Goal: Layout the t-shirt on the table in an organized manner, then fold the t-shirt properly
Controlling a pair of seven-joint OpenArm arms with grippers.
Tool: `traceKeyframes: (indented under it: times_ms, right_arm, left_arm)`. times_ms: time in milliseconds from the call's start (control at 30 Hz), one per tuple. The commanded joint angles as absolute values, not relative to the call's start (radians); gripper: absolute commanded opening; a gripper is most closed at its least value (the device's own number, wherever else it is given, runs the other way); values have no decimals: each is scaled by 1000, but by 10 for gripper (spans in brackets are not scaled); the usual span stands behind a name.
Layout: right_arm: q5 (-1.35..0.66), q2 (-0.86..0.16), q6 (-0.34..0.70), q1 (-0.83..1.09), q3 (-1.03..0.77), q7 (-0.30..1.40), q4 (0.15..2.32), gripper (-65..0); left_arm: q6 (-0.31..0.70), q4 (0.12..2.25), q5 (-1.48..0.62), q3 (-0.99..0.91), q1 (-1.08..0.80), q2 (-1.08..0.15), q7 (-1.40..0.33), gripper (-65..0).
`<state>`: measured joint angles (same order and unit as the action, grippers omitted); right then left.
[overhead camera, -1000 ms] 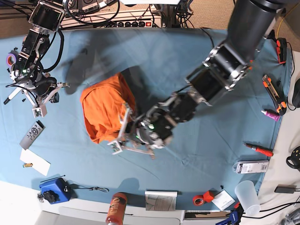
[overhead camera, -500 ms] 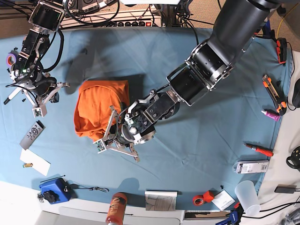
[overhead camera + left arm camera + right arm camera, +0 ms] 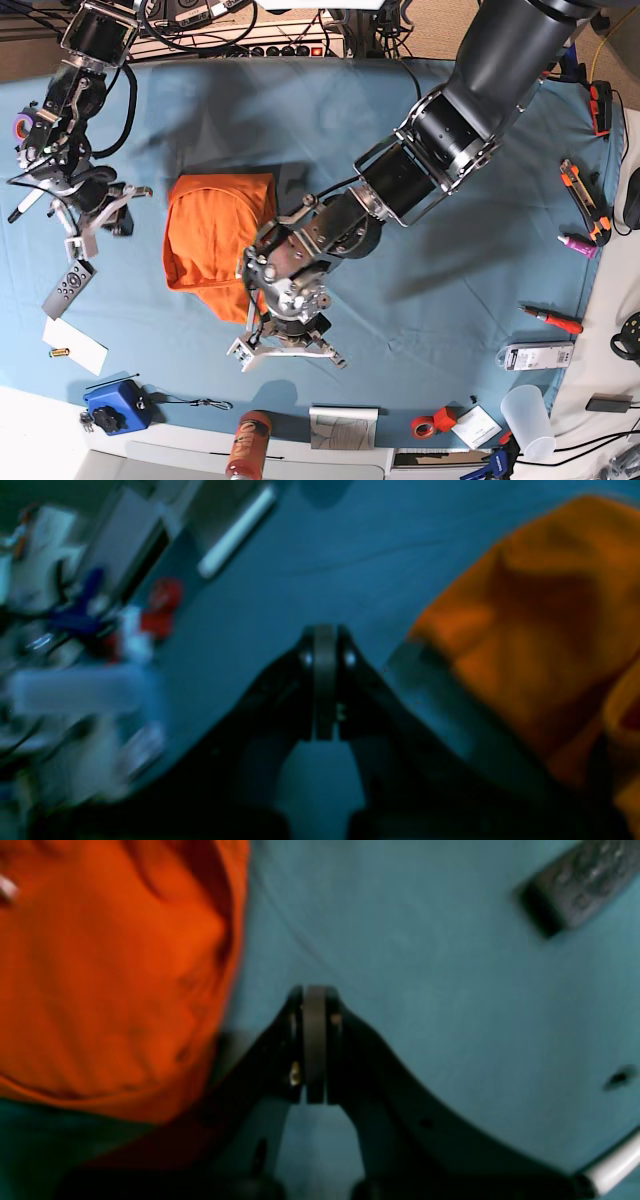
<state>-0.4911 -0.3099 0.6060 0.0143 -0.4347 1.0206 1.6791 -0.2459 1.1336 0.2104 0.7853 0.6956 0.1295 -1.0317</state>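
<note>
The orange t-shirt [image 3: 212, 240] lies folded into a compact bundle left of centre on the light-blue table [image 3: 450, 290]. My left gripper [image 3: 287, 352] hangs just in front of the bundle's near right corner, off the fabric. In the blurred left wrist view its fingertips [image 3: 325, 645] meet, shut on nothing, with the t-shirt [image 3: 530, 625] to their right. My right gripper [image 3: 88, 225] is near the table's left side, a short way from the shirt. Its pads [image 3: 314, 1010] are pressed together and empty above bare table [image 3: 450, 1015], with the t-shirt [image 3: 110, 970] to their left.
A grey remote [image 3: 68, 287] lies just in front of the right gripper. White paper [image 3: 75, 345], a blue box [image 3: 115, 405], an orange bottle [image 3: 248, 445], a red tape roll [image 3: 430, 425] and a plastic cup [image 3: 527, 420] line the front edge. Tools [image 3: 585, 195] lie at the right side.
The left gripper dragged the shirt bundle leftward, then came off it and moved toward the front edge, jaws shut. The right arm shifted only slightly.
</note>
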Motion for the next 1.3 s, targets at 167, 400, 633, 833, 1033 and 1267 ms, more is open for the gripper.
traceKeyframes:
  times_ms: [167, 400, 633, 833, 1033, 1267]
  right_arm:
    - [-636, -296, 698, -56, -439, 992, 1825, -650]
    - [-635, -187, 698, -160, -373, 966, 1687, -650]
    - [-458, -147, 698, -255, -238, 820, 1418, -650]
    - [-373, -128, 698, -378, -217, 786, 1147, -650]
    - [-490, -136, 698, -387, -240, 982, 1245, -650]
    - [-661, -136, 698, -303, -395, 1226, 1575, -650]
  left_arm:
    - [-235, 1312, 343, 757, 726, 111, -1180, -650]
    - [-175, 1420, 293, 526, 699, 64, -1198, -650]
    - [-105, 1448, 81, 334, 641, -44, -1198, -650]
    - [-80, 1499, 25, 311, 564, -111, -1208, -650]
    - [-77, 1609, 25, 309, 464, -168, -1204, -650]
    - [-67, 1736, -33, 180, 316, -268, -1185, -650]
